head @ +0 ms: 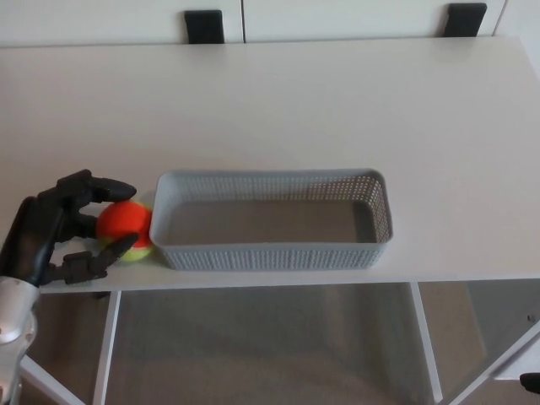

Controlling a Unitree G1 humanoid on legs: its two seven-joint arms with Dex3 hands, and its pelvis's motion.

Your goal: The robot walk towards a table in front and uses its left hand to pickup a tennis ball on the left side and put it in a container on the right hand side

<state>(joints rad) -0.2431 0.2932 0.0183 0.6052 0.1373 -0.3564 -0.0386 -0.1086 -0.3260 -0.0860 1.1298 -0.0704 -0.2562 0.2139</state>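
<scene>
An orange and yellow-green tennis ball rests on the white table near its front left edge, touching the left end of a grey perforated basket. My left hand is wrapped around the ball from the left, one finger over its top and the thumb under its front. The ball still looks to be sitting on the table. The basket has nothing in it. My right hand is mostly out of sight.
The table's front edge runs just below the basket and my left hand. Two black brackets show at the far edge. White table legs and grey floor lie below.
</scene>
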